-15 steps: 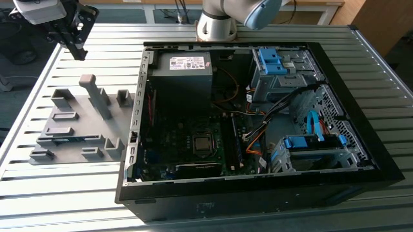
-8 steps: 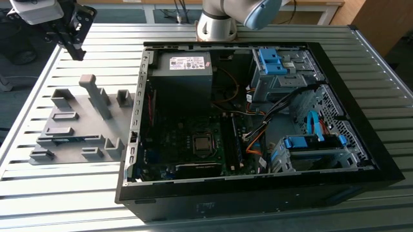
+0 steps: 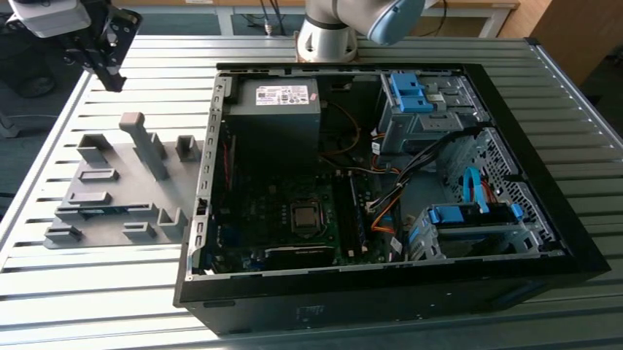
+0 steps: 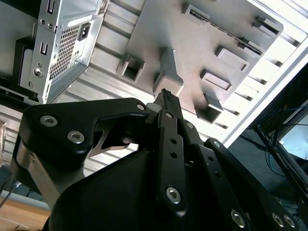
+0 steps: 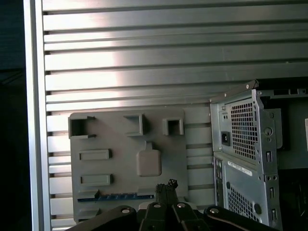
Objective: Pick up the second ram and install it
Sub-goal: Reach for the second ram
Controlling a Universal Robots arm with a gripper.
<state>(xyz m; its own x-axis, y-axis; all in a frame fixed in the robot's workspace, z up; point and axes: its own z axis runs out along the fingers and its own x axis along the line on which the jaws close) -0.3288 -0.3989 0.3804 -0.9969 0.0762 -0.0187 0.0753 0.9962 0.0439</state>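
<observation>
- The second ram [image 5: 115,197] stands on its edge in a slot of the grey holder [image 5: 120,173].
- The pincer [image 3: 110,82] hangs above the surface [image 3: 107,292], clenched on nothing, well apart from the ram.
- An open computer case [image 3: 389,302] lies just beside the holder.

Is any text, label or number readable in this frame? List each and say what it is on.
None can be read.
Label on the power supply: print too small to read.
Sticker on the case rear: blurred.
Ram in the grey holder: no legible print.
</observation>
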